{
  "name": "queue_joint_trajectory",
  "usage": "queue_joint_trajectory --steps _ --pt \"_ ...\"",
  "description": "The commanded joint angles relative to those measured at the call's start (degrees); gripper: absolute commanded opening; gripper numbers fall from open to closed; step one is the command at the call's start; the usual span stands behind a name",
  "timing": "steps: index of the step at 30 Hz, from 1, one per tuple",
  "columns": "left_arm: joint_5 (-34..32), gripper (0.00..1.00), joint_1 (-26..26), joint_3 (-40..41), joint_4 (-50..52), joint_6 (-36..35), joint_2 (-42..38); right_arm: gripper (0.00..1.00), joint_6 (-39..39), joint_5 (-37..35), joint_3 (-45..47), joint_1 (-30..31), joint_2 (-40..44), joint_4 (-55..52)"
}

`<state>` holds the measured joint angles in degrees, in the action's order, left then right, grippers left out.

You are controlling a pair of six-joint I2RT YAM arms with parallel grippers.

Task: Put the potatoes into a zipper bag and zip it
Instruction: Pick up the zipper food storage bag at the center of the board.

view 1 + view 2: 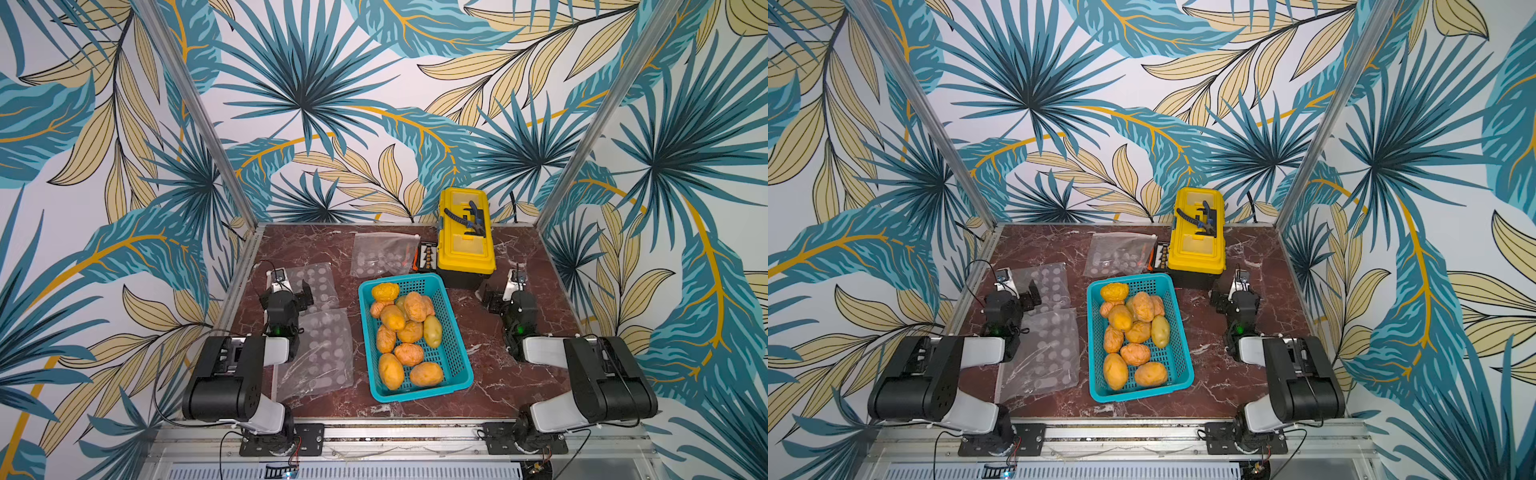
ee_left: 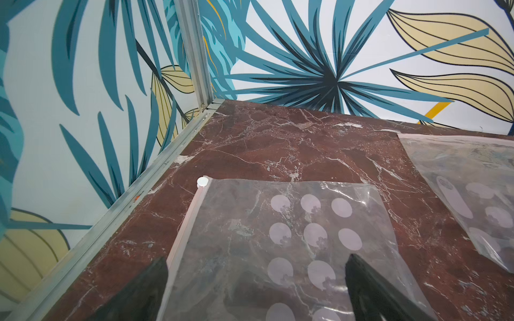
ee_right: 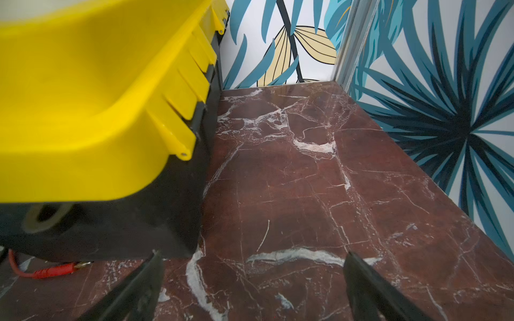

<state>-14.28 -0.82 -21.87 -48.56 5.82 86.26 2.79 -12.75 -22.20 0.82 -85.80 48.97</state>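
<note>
Several yellow-orange potatoes lie piled in a teal basket at the table's middle. Three clear zipper bags with white dots lie flat: one at the left rear, one in front of it, one at the rear centre. My left gripper hangs open just over the left rear bag, whose white slider sits at its far corner. Open and empty, my right gripper hovers over bare table right of the basket.
A yellow toolbox with pliers on its lid stands at the rear, close to my right gripper. An orange-black bit case lies beside it, and a red cable at its base. Walls enclose three sides.
</note>
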Motion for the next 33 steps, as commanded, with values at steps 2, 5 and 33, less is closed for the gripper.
queue_joint_trajectory --steps 2,5,33 --pt "0.0 0.99 0.2 -0.2 -0.3 -0.3 0.2 1.0 0.3 0.5 -0.6 -0.1 0.7 -0.9" --pt "0.0 0.99 0.2 -0.2 -0.2 -0.2 0.3 0.99 0.3 0.5 -0.6 -0.1 0.7 -0.9" --pt "-15.2 0.99 5.9 0.2 1.0 -4.1 -7.9 1.0 18.2 -12.2 -7.7 0.0 36.0 -37.2"
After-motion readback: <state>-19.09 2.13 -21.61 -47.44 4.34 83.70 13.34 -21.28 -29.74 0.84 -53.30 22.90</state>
